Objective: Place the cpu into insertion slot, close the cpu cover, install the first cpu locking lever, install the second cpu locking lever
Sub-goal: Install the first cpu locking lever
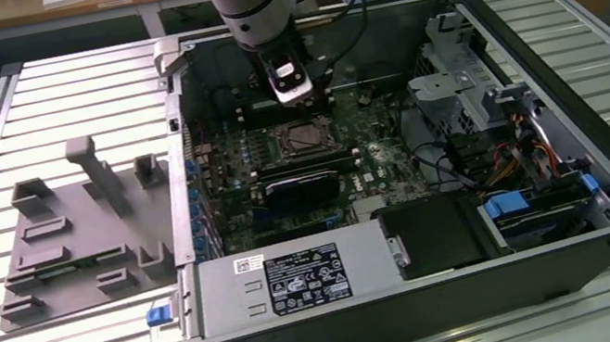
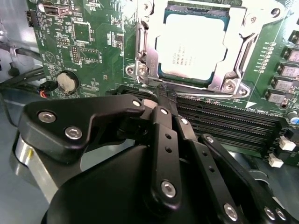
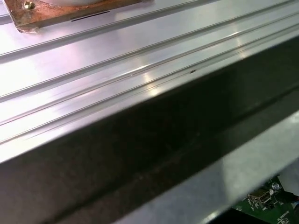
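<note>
The open computer case (image 1: 433, 323) held the green motherboard (image 2: 98, 42), and in its insertion slot (image 1: 302, 139) lay the cpu (image 2: 191, 44), the cpu cover (image 2: 145, 46) folded down around it. In the exterior view the gripper (image 1: 311, 106) hung at twelve o'clock from the slot, just beside it. Its fingers (image 2: 164, 140) were pressed together, gripping nothing visible, tips near the cover's edge.

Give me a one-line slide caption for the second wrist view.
CPU seated in its socket, metal cover lowered around it, shut gripper at the socket's edge.
</note>
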Action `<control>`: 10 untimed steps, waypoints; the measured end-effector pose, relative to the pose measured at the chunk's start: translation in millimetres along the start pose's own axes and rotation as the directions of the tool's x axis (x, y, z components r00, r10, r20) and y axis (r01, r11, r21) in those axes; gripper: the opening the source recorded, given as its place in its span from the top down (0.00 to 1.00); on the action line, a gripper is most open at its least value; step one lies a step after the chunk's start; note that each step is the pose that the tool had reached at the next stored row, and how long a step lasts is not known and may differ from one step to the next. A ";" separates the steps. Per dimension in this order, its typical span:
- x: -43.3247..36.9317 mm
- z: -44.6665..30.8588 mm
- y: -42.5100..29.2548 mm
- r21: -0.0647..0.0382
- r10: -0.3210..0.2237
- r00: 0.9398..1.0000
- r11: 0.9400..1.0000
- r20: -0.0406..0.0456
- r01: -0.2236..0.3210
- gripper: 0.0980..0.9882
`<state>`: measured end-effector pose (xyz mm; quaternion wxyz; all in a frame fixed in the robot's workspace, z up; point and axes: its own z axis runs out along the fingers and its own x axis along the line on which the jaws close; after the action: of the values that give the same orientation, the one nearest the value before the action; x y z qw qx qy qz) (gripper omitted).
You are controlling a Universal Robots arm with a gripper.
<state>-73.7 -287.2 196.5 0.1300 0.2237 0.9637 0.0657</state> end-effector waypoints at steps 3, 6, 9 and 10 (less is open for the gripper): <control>0.4 1.3 -0.3 0.001 0.003 1.000 1.000 0.001 -0.003 1.00; 0.7 2.4 -0.5 0.001 0.006 1.000 1.000 0.001 -0.006 1.00; 1.0 3.1 -0.8 0.002 0.008 1.000 1.000 0.001 -0.008 1.00; 1.1 3.3 -0.8 0.002 0.008 1.000 1.000 0.002 -0.008 1.00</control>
<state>-74.0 -287.2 192.9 0.1303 0.2280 0.9627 0.0650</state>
